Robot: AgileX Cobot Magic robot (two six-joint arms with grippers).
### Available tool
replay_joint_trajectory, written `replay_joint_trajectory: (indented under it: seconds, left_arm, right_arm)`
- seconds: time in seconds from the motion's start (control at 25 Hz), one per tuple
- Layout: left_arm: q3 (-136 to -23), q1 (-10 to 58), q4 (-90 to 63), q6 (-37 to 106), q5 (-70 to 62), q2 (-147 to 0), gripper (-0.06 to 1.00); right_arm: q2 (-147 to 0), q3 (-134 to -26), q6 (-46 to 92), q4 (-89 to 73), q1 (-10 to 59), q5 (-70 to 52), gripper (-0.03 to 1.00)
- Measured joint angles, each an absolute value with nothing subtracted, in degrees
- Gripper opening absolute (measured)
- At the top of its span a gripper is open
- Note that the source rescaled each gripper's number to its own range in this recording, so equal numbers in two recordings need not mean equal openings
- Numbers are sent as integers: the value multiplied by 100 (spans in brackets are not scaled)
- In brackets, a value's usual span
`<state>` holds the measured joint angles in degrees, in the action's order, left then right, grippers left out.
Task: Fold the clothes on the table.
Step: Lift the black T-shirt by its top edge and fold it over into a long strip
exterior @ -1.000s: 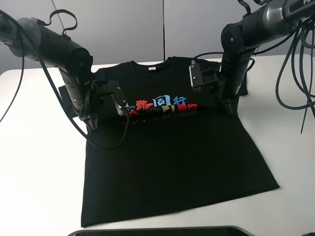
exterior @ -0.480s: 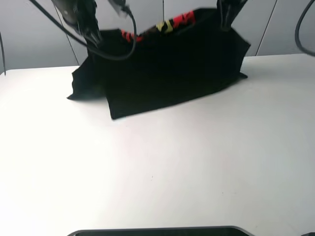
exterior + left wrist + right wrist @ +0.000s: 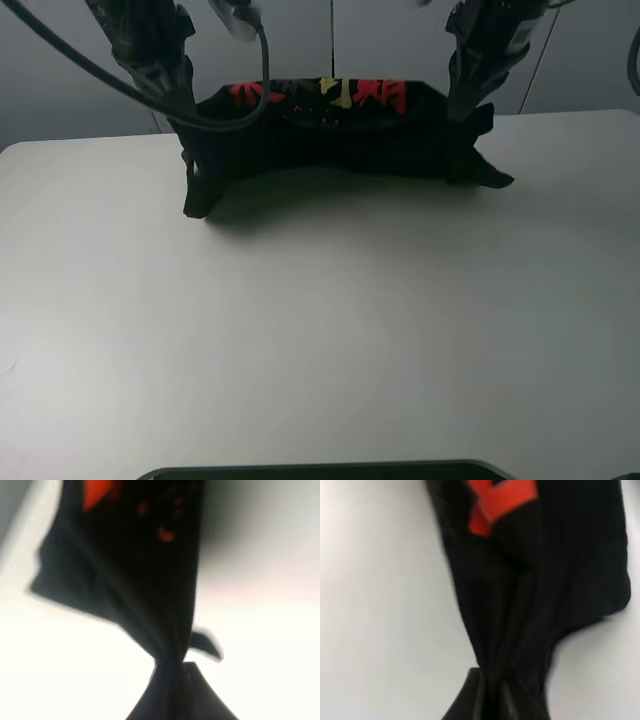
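Note:
A black T-shirt (image 3: 330, 140) with red and yellow print hangs in a sagging band between my two grippers at the far side of the white table (image 3: 320, 330). Its two lower corners touch the table. My left gripper (image 3: 183, 115) is shut on the shirt's left side, and my right gripper (image 3: 461, 105) is shut on its right side. In the left wrist view the cloth (image 3: 150, 580) bunches into the pinched jaws of the left gripper (image 3: 170, 685). In the right wrist view the cloth (image 3: 530, 580) gathers into the right gripper (image 3: 492, 695).
A dark flat object (image 3: 320, 468) lies along the table's front edge. Grey wall panels stand behind the table. Black cables loop from the left arm (image 3: 150, 40) near the shirt's top edge.
The shirt lay flat on the table a second ago. Both grippers have lifted it and carried it back, so it now hangs folded over at the far side.

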<state>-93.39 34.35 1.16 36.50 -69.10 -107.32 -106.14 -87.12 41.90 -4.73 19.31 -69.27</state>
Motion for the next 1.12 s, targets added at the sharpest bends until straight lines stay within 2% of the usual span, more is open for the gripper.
replay_joint_trajectory:
  seconds: [0.24, 0.36, 0.56, 0.88, 1.12]
  left_arm:
    - [-7117, 3455, 0, 4223, -6944, -10794, 0]
    - [-6633, 3464, -63, 4536, -6955, -10802, 0]
    - [-6751, 3479, 103, 4540, -6655, -10802, 0]
    - [-6986, 3324, 2162, 2984, -4519, -10802, 0]
    - [-6986, 2882, 2584, 2585, -3102, -10802, 0]
  right_arm:
    - [-10648, -6540, 4543, -945, 1931, -6562, 0]
    - [-10648, -5915, 4565, -1109, 1931, -6154, 0]
    - [-10638, -5897, 4621, -990, 1931, -5117, 0]
    - [-10638, -6117, 4562, -114, 1931, -2546, 0]
    - [-10795, -6130, 4502, 245, 1783, -921, 0]
